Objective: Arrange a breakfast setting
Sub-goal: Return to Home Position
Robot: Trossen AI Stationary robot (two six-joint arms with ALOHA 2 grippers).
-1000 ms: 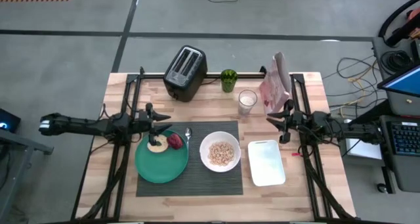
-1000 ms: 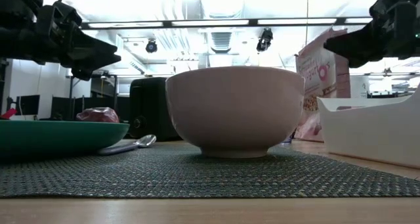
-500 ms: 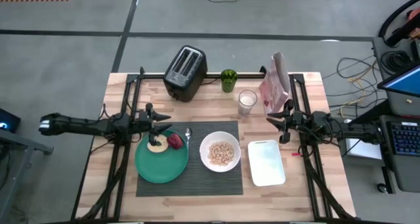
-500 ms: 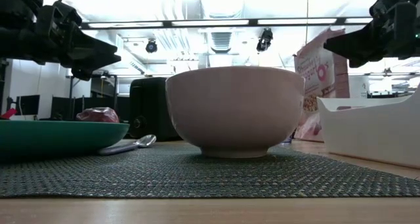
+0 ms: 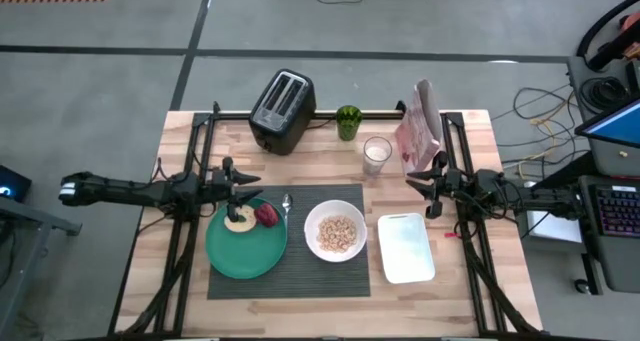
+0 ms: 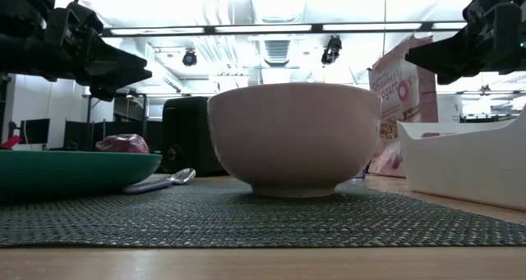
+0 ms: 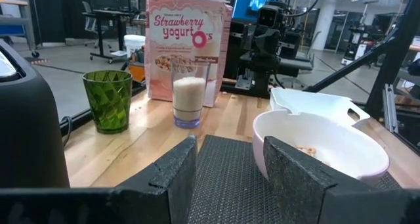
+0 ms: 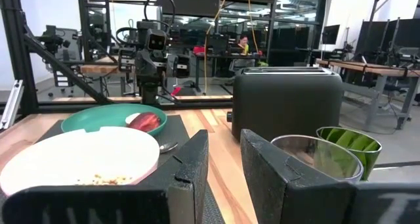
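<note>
Green plate point(image 5: 240, 253) beside left gripper point(image 5: 250, 189), white dish point(image 5: 406, 249) near right gripper point(image 5: 413, 184), both parted

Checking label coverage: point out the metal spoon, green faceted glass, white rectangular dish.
metal spoon point(image 5: 287, 201): high view, on its bowl end.
green faceted glass point(image 7: 108, 100): left wrist view, middle of side wall.
white rectangular dish point(image 5: 406, 248): high view, bare inner floor.

The pale wooden table point(image 5: 300, 316) carries a dark ribbed placemat point(image 5: 300, 276). Beyond the placemat's far left corner stands a black toaster point(image 5: 282, 111). A green glass point(image 5: 348, 122) stands beyond its far edge, and a milk glass point(image 5: 377, 154) just off its far right corner. A pink cereal box point(image 5: 418, 129) stands farther right of that corner. A white rectangular dish point(image 5: 406, 247) lies just beside the placemat's right edge.
</note>
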